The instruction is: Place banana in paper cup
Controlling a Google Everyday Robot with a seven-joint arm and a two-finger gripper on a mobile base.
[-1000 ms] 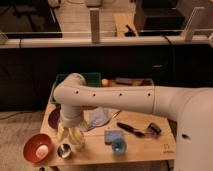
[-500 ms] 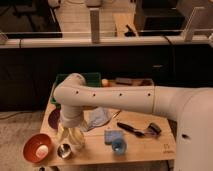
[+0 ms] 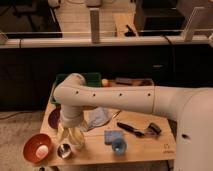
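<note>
My gripper [image 3: 70,134] hangs straight down from the white arm's wrist [image 3: 70,102] at the left front of the wooden table [image 3: 150,150]. It is right over a pale round thing that looks like the paper cup [image 3: 78,142], just right of the small metal cup [image 3: 64,150]. The gripper covers part of the cup. I cannot make out the banana; it may be hidden by the gripper or the arm.
An orange bowl [image 3: 34,148] with a white ball [image 3: 43,149] stands at the front left. A purple bowl [image 3: 53,118] is behind it. A blue cup [image 3: 118,146], a blue block [image 3: 112,135], a cloth [image 3: 100,116], black items [image 3: 133,129] and a green bin [image 3: 92,79] also show.
</note>
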